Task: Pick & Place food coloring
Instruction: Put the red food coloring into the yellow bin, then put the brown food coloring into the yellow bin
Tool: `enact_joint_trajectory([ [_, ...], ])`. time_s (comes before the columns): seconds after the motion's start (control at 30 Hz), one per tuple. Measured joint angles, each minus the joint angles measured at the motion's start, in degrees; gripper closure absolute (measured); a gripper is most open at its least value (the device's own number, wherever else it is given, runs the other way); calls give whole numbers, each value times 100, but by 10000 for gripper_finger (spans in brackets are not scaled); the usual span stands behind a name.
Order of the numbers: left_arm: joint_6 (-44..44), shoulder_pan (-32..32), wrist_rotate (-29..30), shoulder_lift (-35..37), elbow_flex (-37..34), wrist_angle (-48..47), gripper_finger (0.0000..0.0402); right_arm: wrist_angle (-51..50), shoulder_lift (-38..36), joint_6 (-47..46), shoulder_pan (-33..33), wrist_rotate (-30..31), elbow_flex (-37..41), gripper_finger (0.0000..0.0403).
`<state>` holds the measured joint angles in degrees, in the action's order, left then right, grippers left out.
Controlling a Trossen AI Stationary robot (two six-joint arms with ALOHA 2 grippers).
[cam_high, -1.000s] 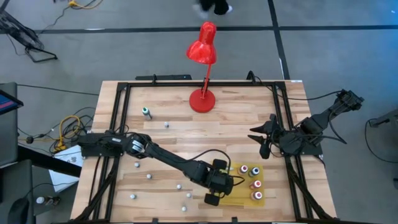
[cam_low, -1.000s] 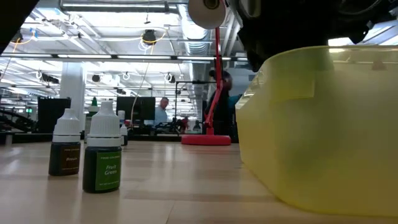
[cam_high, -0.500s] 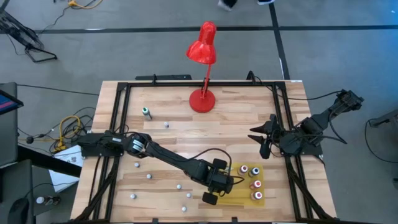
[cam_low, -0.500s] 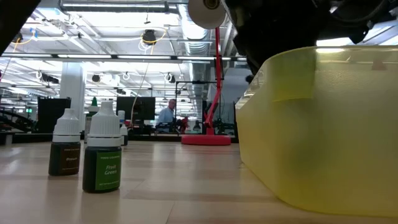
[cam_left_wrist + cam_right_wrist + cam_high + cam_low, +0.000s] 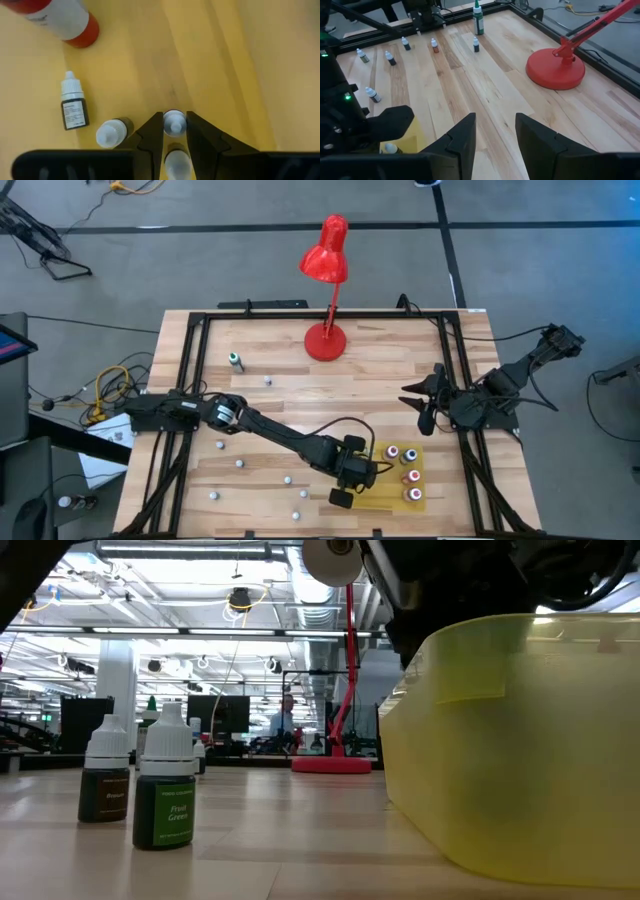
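**Left gripper pinches a dropper bottle at the yellow tray**

High view: the left gripper (image 5: 347, 483) is stretched across the table (image 5: 270, 410) to the near-left corner of the yellow tray (image 5: 432, 502). 4 capped bottles stand in the tray (image 5: 401, 464). Small bottles (image 5: 240, 463) lie scattered on the wood on the left half, and a taller green bottle (image 5: 236, 361) stands near the far-left corner. The red lamp (image 5: 326, 300) sits at the far edge. The right gripper (image 5: 425, 401) waits at the right side of the table, fingers spread.

Low view: a green food coloring bottle (image 5: 165, 794) and a brown one (image 5: 105, 773) stand upright on the wood, just beside each other. The yellow tray wall (image 5: 520, 740) fills the right, with dark arm parts above it.

Left wrist view: the 2 dark fingers (image 5: 152, 134) close on a white-capped bottle (image 5: 173, 123). A second bottle (image 5: 112, 132) lies just beside it, a third (image 5: 74, 102) lies nearby, and a larger red-and-white bottle (image 5: 60, 17) is farther off.

Right wrist view: its own fingers (image 5: 462, 137) stand apart over bare wood, with the lamp base (image 5: 556, 69) ahead.
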<state>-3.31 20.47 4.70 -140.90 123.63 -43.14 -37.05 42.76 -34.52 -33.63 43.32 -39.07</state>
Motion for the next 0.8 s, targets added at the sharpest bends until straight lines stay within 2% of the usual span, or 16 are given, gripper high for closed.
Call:
enact_joint_trajectory([
  [0.13, -261, -42, -156, 0, 0, 25, 316, 2, 2, 0, 0, -1, 0, 274],
  [0.37, -279, -37, -11, -4, 238, -147, 278, 3, 2, 0, 0, -1, 0, 274],
  [0.5, -121, -10, 244, 11, 634, -648, 268, 3, 2, 0, 0, -1, 0, 274],
  [0.63, -169, 54, 495, 33, 1069, -1535, 266, 3, 2, 0, 0, -1, 0, 274],
  [0.8, -350, 250, 938, 224, 999, -2383, 266, 4, 2, 0, 0, 1, 0, 274],
])
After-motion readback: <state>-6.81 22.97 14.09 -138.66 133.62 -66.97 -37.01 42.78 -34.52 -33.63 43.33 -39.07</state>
